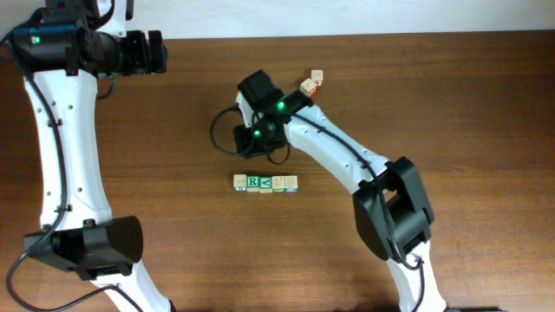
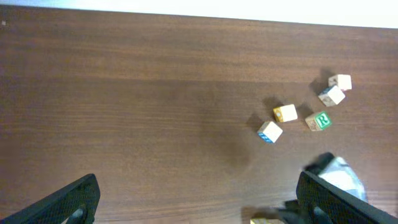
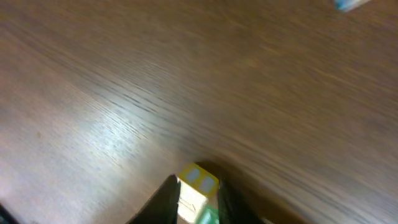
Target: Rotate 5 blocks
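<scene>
Right gripper point(image 3: 198, 198): low over the middle of the table point(image 1: 451, 87), fingers pressed to two opposite sides of one block point(image 3: 198, 179), pinching it. We saw a yellow-printed face on top and some green lower down. We judged a side grip near the wood suits turning the cube about its upright axis. The wrist view was blurred, so we could not tell whether the cube sat on the table or just above it. From overhead it was hidden under the wrist.

Left gripper point(image 2: 196, 202): fingers spread wide, nothing between them. It was moving slowly at the far left, well apart from the work. We took this as keeping it clear of the right arm's reach.

Five of the other blocks lay in a tight row point(image 1: 265, 183) on the near side of the right gripper, faces touching, the green R point(image 1: 254, 182) second from the left. The row sat near the gripper but not under it.

Surroundings: two red-marked cubes point(image 1: 313, 83) lay far right of the gripper, beside the arm, touching or nearly so. A black cable loop point(image 1: 217, 130) hung at the wrist's left.

Obstacles, our judgement: the row and some loose blocks behind the gripper were close. A wide swing while turning could nudge them.
</scene>
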Robot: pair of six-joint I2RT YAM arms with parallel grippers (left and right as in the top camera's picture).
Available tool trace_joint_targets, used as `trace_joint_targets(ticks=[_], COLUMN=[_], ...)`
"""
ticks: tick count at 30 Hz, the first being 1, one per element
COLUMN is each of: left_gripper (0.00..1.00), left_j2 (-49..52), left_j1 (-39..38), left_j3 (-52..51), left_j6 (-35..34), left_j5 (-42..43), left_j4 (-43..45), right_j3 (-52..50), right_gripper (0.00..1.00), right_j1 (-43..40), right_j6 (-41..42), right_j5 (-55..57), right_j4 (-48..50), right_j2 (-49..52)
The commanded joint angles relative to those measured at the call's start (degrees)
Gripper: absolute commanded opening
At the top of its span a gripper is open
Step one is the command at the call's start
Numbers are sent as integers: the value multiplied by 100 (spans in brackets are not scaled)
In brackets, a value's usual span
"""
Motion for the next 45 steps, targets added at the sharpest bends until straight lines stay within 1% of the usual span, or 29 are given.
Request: trace_joint_targets(ticks=[1,3,4,5,8,11,17,30,37,38,39,40,42,45], left_gripper=[93,84,74,73,71,69,71,74,77,79,88,91,93,96], left_j2=[-15,46,111,153,424,789,1244,1268,1268,1268,1268,1268,1268,1268], left_j1=[-26,-52,-52,-63,-157,-210,-243,-269,-299,-299,-299,-299,-299,-273], left_j3=[48,46,44,44,44,44,44,46,46,46,46,46,46,46], left_j6=[-39,-42,-48,-155,-431,-461,-507,-507,-507,-507,-507,-505,-503,-507], left_j5=[306,247,249,229,129,72,74,76,72,72,74,74,11,-420], left_j4=[-247,-391,-393,-396,-398,-407,-529,-490,-420,-382,-328,-269,-116,203], right_j3=[81,81,79,79,79,74,74,74,129,175,243,289,400,511], right_gripper=[14,12,11,9,7,6,5,5,5,5,5,5,6,6], right_j1=[153,188,203,232,308,361,422,505,367,330,299,297,306,490], right_j6=[42,39,42,46,48,133,133,133,129,129,44,-76,-240,-455], right_j5=[81,92,129,197,225,223,223,225,310,308,229,118,0,-107], right_j4=[160,197,199,214,240,168,-15,-173,26,-2,-50,-74,-190,-413], right_j2=[350,389,417,461,579,697,719,721,717,717,697,688,656,610])
